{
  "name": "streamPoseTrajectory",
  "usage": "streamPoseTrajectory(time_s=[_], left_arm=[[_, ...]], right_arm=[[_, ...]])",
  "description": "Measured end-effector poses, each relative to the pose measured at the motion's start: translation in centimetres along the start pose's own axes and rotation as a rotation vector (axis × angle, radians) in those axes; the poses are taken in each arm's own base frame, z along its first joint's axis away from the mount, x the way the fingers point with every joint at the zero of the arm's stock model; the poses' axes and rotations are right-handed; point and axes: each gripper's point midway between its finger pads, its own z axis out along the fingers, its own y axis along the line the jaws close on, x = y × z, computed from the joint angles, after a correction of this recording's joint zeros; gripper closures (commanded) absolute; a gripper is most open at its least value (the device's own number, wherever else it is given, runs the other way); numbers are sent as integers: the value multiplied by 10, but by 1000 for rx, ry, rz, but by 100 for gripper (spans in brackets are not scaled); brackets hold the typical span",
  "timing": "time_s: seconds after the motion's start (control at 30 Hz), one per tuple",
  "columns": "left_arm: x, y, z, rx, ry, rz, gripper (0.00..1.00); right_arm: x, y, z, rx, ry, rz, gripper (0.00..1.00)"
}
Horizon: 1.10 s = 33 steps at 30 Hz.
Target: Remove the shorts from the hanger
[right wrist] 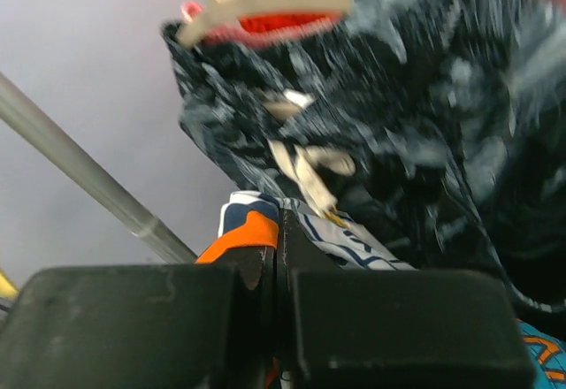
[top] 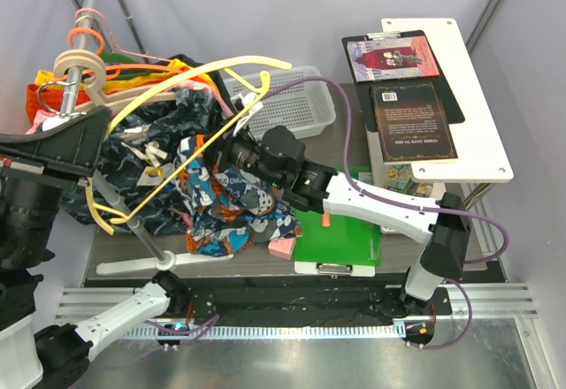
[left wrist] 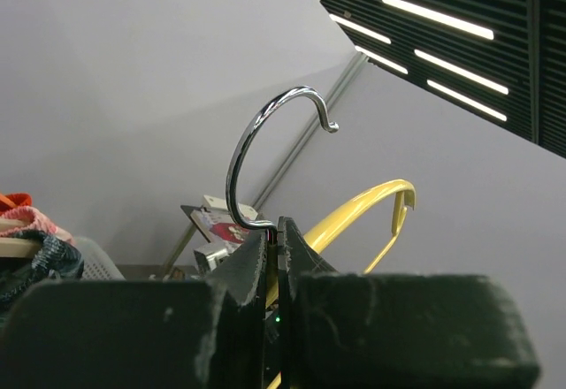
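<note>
Hanger (top: 261, 59) apparently diagonal, near-left to far-right

I have two grippers, my left gripper (left wrist: 276, 230) and my right gripper (right wrist: 276, 225). I count one pair of shorts (top: 239, 217), one dark blue garment (top: 141, 155) and one orange garment (top: 44, 84). There is one yellow hanger (top: 248, 58), two beige hangers (top: 75, 62), one white basket (top: 305, 106), two dark books (top: 414, 122), one green board (top: 340, 230) and one small pink block (top: 281, 247).
</note>
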Motion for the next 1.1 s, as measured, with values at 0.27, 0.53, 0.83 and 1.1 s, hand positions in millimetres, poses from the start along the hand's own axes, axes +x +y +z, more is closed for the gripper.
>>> streamPoseTrajectory(time_s=[0.27, 0.53, 0.83, 1.1], left_arm=[[24, 8, 9, -13, 55, -4, 100], [48, 23, 12, -47, 108, 2, 100], [44, 21, 4, -41, 107, -1, 100], [56, 27, 1, -51, 141, 4, 99]], right_arm=[[75, -40, -12, 110, 173, 37, 99], [159, -89, -59, 258, 459, -41, 99], [230, -154, -108, 422, 802, -283, 48], [261, -175, -134, 437, 1015, -438, 5]])
